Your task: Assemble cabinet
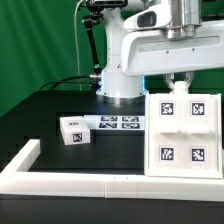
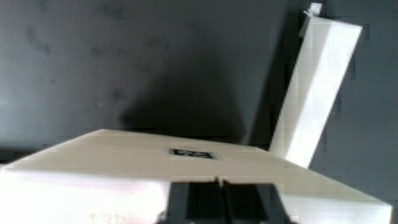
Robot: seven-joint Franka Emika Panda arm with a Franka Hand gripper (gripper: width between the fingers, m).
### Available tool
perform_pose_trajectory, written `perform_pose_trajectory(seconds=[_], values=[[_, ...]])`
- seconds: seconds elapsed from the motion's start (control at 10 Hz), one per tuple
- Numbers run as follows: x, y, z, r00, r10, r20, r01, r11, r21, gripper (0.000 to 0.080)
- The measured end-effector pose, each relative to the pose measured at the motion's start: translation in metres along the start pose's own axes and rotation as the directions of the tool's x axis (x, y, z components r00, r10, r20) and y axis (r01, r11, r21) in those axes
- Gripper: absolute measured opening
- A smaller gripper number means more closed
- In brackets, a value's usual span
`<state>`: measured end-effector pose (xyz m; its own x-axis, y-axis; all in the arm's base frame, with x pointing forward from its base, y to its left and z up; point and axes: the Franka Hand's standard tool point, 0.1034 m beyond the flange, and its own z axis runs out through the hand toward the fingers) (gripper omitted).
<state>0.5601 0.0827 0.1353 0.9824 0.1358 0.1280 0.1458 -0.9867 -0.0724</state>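
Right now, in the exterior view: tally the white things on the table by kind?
cabinet: 1
small tagged block: 1
marker board: 1
low wall: 1
Total: 4

ext cam: sat low out front, faced robot base (image 1: pixel 120 70) across white wall (image 1: pixel 70 182), mid range | wrist cam: looked down, very close on cabinet (image 2: pixel 160 165) | overlap was cabinet plus black table (image 1: pixel 40 110)
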Motion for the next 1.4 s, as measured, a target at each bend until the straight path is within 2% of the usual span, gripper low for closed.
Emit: perform_pose_trajectory(seconds=[0.2, 0.3, 0.6, 0.9, 1.2, 1.3, 1.4], values=[[-0.021, -0.009, 0.010, 1.000, -0.017, -0.013, 0.017, 1.000, -0.004, 0.0002], [-0.023, -0.009, 0.009, 1.000, -0.024, -0.009, 0.024, 1.000, -0.005, 0.0002], [-0.010, -0.004, -0.001, 1.000, -0.024, 0.007, 0.024, 1.000, -0.002, 0.0002], [0.005, -0.001, -0.003, 1.000, -0.017, 0.019, 0.017, 1.000, 0.003, 0.0002], [0.007, -0.001, -0.003, 1.000, -0.017, 0.022, 0.017, 1.000, 0.004, 0.0033], [0.005, -0.001, 0.000, 1.000, -0.020, 0.018, 0.020, 1.000, 0.003, 0.0212], [-0.011, 0.001, 0.012, 0.999, -0.038, 0.005, 0.038, 0.999, 0.000, 0.0405]])
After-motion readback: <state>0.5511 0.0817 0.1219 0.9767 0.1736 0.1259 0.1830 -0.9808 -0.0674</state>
